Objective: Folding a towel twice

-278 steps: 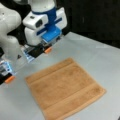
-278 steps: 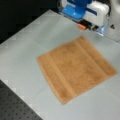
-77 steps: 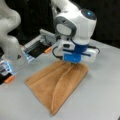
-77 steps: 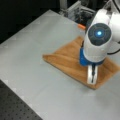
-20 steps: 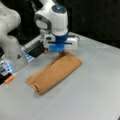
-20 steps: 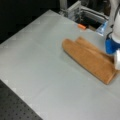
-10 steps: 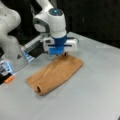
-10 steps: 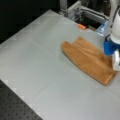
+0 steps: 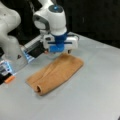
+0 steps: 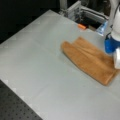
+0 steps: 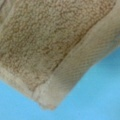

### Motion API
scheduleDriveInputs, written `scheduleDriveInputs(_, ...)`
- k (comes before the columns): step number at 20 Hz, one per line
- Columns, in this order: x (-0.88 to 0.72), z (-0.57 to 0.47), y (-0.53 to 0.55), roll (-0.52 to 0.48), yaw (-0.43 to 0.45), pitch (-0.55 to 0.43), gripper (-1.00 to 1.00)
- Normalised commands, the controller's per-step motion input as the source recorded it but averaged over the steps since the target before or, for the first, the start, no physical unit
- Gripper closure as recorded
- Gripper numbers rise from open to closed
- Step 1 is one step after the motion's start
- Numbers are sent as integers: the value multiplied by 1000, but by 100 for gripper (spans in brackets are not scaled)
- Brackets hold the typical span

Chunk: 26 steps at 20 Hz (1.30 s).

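The towel (image 9: 56,74) lies on the grey worktop (image 9: 100,82) as a long, narrow strip, folded over on itself so that 2 layers show, one edge overlapping the other along its length. In a front view it runs from that view's lower left up to the right; its lower-left end curls into a small open roll. In a front view (image 10: 87,60) the same strip runs from the middle of the worktop (image 10: 37,62) toward that view's right, the upper layer set a little back from the lower one at the left end.

The hand (image 9: 60,50) hangs over the far end of the towel, just above or at the corner of the cloth; whether it touches cannot be told. The fingers show under the blue and white body of the hand, and they stand wide apart. In a front view only part of the hand (image 10: 113,50) shows at the right edge, above the towel's right end.

The wrist view is filled by the towel (image 11: 50,45): looped pile, a smooth woven band along 1 edge, and a corner over a blue ground.

A second gripper with small orange fingertips shows at the left edge of a front view.
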Motion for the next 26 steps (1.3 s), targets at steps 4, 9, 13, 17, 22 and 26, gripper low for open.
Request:
scheduleDriveInputs(4,319,455,-63,7,-1,357,-100)
scheduleDriveInputs(9,694,274,-113,-112,87,302,-100)
scheduleDriveInputs(13,929,135,-25,-225,199,255,-100)
scheduleDriveInputs(17,936,138,99,-227,232,203,-100)
scheduleDriveInputs(22,838,78,208,-176,153,151,-100)
scheduleDriveInputs(26,496,-11,227,-168,56,139,-100)
